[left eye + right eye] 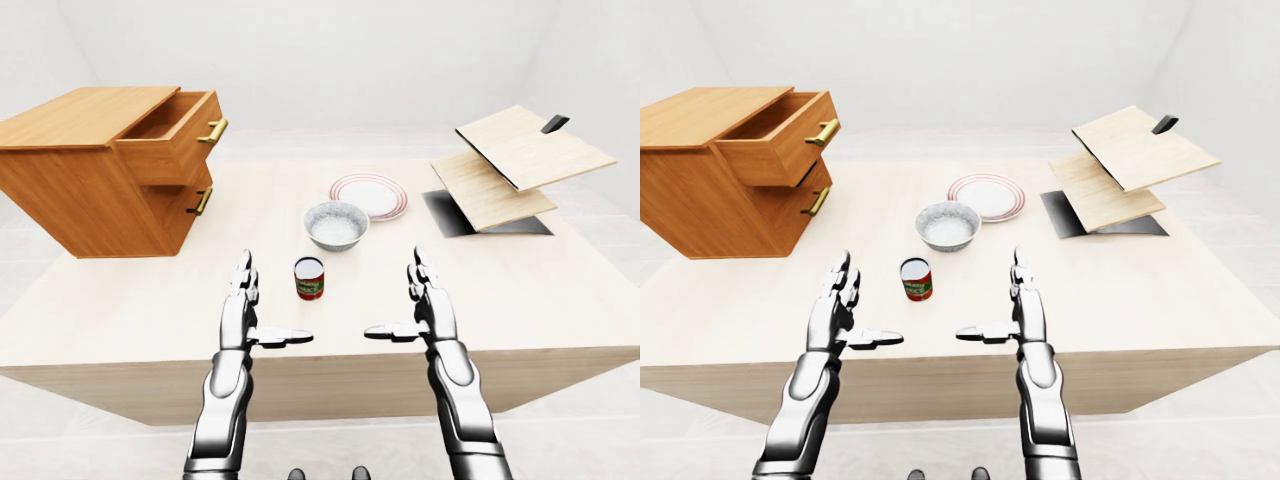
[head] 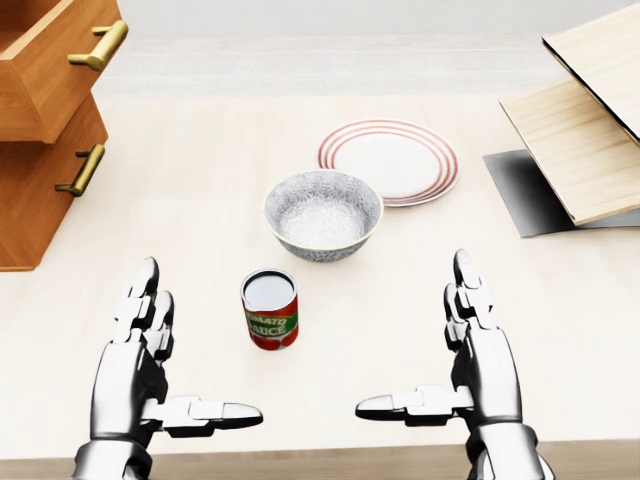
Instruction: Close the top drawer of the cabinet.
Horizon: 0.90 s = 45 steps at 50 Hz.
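Pale walls and a pale floor are surrounding a long light-wood table (image 1: 130,300) that is filling most of the left-eye view. At its upper left a wooden cabinet (image 1: 75,190) is sitting on the tabletop, and its top drawer (image 1: 172,135) is standing pulled out toward the table's middle, its brass handle (image 1: 213,131) sticking out past the lower drawer (image 1: 185,205) beneath, which is sitting flush.

Near the table's centre a patterned grey bowl (image 2: 322,214) is resting just beside a white plate with red rings (image 2: 390,160), the plate lying up and to the right of it in the head view. A small red-labelled can (image 2: 270,308) is standing upright below the bowl. Off to the right, two light wooden boards (image 1: 520,160) are tilting over a dark flat sheet (image 1: 450,212).

Both hands are hovering over the near edge of the table, well apart from the cabinet. The left hand (image 2: 135,375) is spread wide, fingers pointing up the view and thumb turned inward, gripping nothing. The right hand (image 2: 470,370) is mirroring it, equally splayed and empty, with the can between them.
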### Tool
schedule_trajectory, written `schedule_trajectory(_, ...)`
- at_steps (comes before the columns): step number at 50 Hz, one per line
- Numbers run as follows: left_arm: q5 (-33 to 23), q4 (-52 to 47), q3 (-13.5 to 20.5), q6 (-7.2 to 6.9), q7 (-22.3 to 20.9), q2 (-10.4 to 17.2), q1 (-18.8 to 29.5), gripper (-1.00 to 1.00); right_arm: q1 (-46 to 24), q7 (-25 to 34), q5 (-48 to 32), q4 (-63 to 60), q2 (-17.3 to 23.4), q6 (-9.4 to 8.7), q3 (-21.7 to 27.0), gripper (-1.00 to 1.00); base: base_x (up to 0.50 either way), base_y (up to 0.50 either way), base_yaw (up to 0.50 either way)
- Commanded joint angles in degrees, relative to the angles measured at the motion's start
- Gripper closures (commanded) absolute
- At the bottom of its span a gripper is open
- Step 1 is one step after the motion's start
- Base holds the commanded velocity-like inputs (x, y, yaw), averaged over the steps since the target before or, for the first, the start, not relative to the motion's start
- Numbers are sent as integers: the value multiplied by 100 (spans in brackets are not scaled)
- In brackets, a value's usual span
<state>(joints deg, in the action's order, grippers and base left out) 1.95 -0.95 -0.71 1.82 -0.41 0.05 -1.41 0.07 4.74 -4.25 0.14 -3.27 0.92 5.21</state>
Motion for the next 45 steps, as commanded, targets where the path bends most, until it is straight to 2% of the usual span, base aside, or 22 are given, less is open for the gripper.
schedule_trajectory(1,-99,260,218,98,-87,161,98,-100,-90,281,-92,35,-145,-72,320,-100,0,0,0)
schedule_trajectory(4,-117,362,243,132,-129,147,133,-100,-64,68,1,24,91,-111,77,-100,0,0,0)
schedule_trajectory(6,131,255,387,-204,-147,124,211,-100,-61,-28,-2,-19,192,-162,-63,-100,0,0,0)
schedule_trajectory(7,154,210,382,-264,-185,138,209,-100,-70,-88,-4,-15,237,-158,-95,-100,0,0,0)
schedule_trajectory(8,120,137,409,-358,-114,148,214,-100,-84,-150,-65,-5,304,-232,-128,-100,0,0,0)
schedule_trajectory(9,329,-156,453,-679,-135,94,188,-100,-81,-153,15,-158,329,-336,-118,-100,0,0,0)
schedule_trajectory(10,420,-188,479,-682,-168,95,181,-100,-68,-161,38,-279,360,-437,-135,-100,0,0,0)
schedule_trajectory(11,333,-537,462,-682,-27,116,164,-100,-63,-159,15,-553,420,-592,-154,-100,0,0,0)
schedule_trajectory(18,382,-1367,410,-682,-23,145,296,-100,-209,-153,66,-1734,560,-592,-83,-100,0,0,0)
schedule_trajectory(20,100,-1600,354,-682,62,208,268,-100,-299,-139,96,-2172,588,-592,-60,-100,0,0,0)
schedule_trajectory(25,268,-2297,447,-682,45,198,439,-100,-358,0,24,-2457,704,-592,-78,-100,0,0,0)
schedule_trajectory(29,244,-2193,514,-682,63,188,463,-100,-479,43,62,-2793,710,-592,7,-100,0,0,0)
schedule_trajectory(32,231,-2695,457,-682,175,209,594,-100,-589,126,21,-3073,763,-592,-11,-100,0,0,0)
schedule_trajectory(33,496,-3008,544,-682,203,72,687,-100,-600,116,69,-3169,713,-592,23,-100,0,0,0)
schedule_trajectory(35,423,-3166,490,-682,288,162,793,-100,-727,147,16,-3301,785,-592,-8,-100,0,0,0)
schedule_trajectory(40,634,-3583,581,-682,420,174,1151,-100,-849,191,-2,-3354,824,-592,93,-100,0,0,0)
schedule_trajectory(42,671,-3670,614,-682,470,214,1236,-100,-1007,186,-249,-3715,992,-592,-5,-100,0,0,0)
schedule_trajectory(45,527,-3783,423,-682,502,321,1271,-100,-1293,268,-230,-3848,961,-592,43,-100,0,0,0)
